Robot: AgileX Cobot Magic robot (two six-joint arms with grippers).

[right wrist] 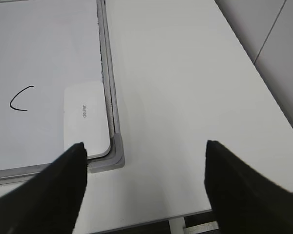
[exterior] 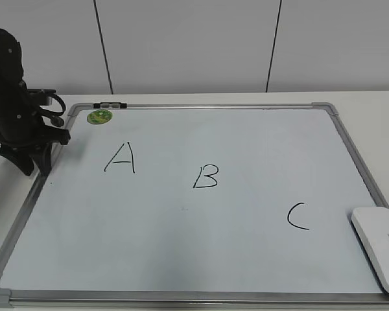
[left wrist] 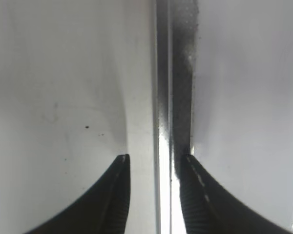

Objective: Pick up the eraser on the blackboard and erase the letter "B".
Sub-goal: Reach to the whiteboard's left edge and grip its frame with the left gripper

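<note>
The blackboard [exterior: 181, 246] is a white board with a silver frame, lying flat on the table. A black letter B [exterior: 206, 176] is drawn near its middle. The white eraser [exterior: 380, 246] lies on the board's front right corner; it also shows in the right wrist view [right wrist: 85, 119], beside the frame corner. My right gripper [right wrist: 144, 146] is open and empty, high above the table just right of that corner; it is out of the exterior view. My left gripper [exterior: 29, 155] rests at the board's left edge, open over the frame [left wrist: 158, 97], holding nothing.
A black letter A [exterior: 120, 158] and a black letter C [exterior: 297, 216] flank the B. A round green sticker [exterior: 98, 116] sits at the board's back left corner. The white table [right wrist: 185, 73] extends right of the board to its edge.
</note>
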